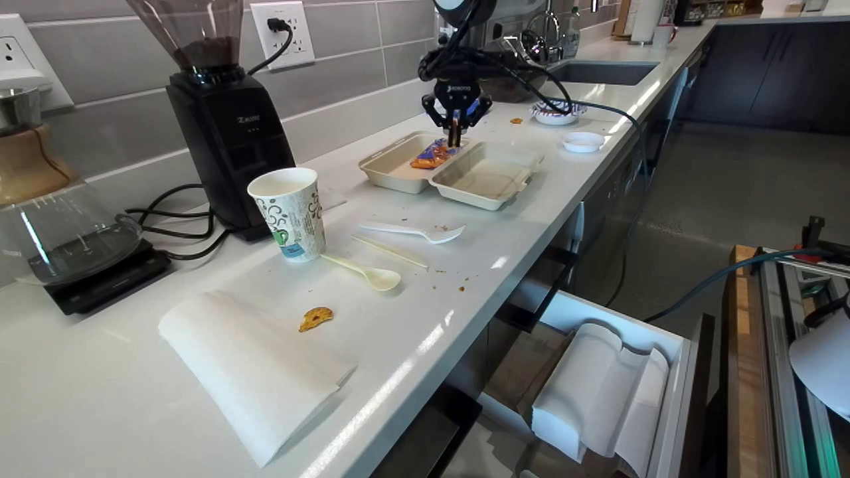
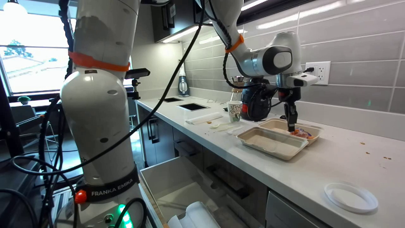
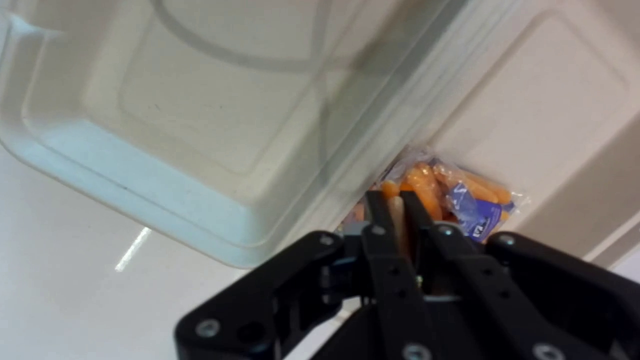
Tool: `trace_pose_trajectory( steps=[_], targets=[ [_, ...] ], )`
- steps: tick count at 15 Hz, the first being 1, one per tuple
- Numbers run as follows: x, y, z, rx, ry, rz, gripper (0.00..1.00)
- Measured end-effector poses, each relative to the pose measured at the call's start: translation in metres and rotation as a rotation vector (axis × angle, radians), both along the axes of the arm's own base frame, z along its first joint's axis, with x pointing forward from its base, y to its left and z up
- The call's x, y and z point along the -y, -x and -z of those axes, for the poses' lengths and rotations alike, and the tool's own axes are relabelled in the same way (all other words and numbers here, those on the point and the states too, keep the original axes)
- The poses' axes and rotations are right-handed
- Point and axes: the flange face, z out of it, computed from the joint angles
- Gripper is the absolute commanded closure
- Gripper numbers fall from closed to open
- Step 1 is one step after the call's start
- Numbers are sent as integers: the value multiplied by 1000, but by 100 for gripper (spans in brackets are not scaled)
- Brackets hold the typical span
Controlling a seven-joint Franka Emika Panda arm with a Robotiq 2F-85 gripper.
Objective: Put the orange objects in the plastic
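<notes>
In the wrist view, the nearly closed gripper pinches a slim orange piece, long axis 12-to-6 o'clock; at 3 o'clock, bagged orange pieces slant roughly 10-to-4 in the container.

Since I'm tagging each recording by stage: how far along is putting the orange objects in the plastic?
Looks partly done: several orange pieces show through the clear plastic bag in the open container.
In hand: the gripper, close to the bag, seems shut on a single piece.
Left: probably releasing that piece inside the plastic. Whether more pieces await, I can't tell.
</notes>
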Motion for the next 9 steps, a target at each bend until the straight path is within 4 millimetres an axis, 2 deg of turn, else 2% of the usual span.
trace_pose_trajectory(
  steps=[9],
  targets=[
    [3,-10,2,10,-13,-12,97]
  ],
)
